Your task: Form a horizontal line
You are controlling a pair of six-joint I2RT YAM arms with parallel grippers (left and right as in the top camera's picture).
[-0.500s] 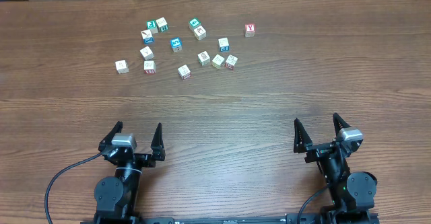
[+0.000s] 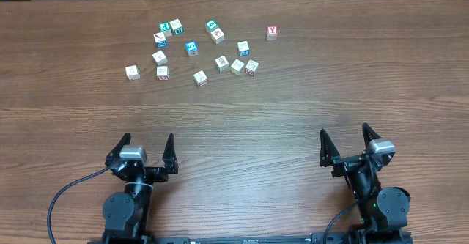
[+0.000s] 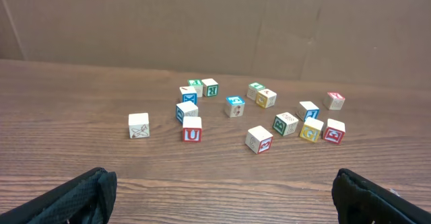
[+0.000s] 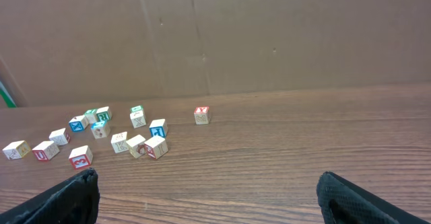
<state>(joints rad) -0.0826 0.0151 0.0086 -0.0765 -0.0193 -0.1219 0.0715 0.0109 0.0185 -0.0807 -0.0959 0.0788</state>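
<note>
Overhead, my left tool [image 2: 149, 138] and right tool [image 2: 344, 131] are hanging wide open, empty; cubes [image 2: 192, 48] are lying scattered, unlined. I am judging the red Y cube [image 2: 272, 32] needs reaching first.

Robot lab bench, wood-grain table [image 2: 234, 112], plain cardboard backdrop [image 3: 269, 22], scattered letter cubes [image 2: 192, 47]

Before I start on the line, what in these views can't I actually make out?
- Overhead: letters on most scattered cubes are too small to read; only the red Y cube reads.
- Right wrist: the cubes are far off and overlap, so the back ones are partly hidden.
- Wrist views: the left gripper and right gripper are cut off by the bottom edge, with only finger ends showing.
- Overhead: arm bases are cut off at the bottom edge.
</note>
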